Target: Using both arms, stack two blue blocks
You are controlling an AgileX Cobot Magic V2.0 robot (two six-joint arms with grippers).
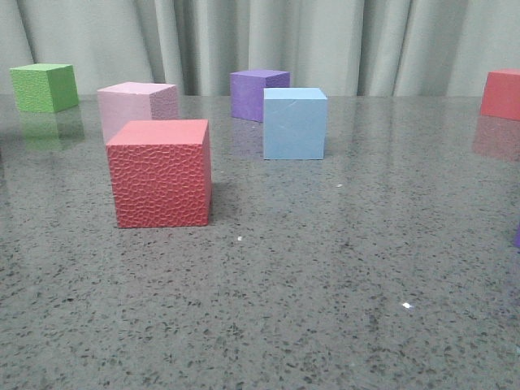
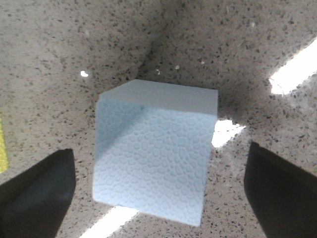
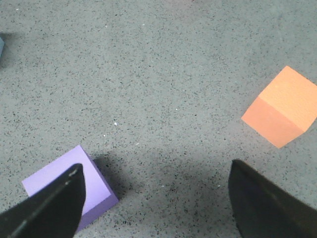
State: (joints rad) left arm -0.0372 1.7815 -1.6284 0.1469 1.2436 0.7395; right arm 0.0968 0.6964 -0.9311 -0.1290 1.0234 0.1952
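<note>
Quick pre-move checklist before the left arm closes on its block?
1. Left gripper open: ok.
2. Pale blue textured block between its fingers: ok.
3. Fingers apart from the block's sides: ok.
4. Second blue block free on the table: ok.
5. Right gripper lined up on a blue block: not ok; open, beside the purple cube.
6. Left block's place in the front view: cannot tell.

You are looking at a staged test setup, a lab rather than a home: a bare speckled grey stone desk (image 1: 325, 309), a plain pale curtain (image 1: 341, 41) closing off the background, and only coloured foam cubes such as the green cube (image 1: 45, 87) scattered across it.
</note>
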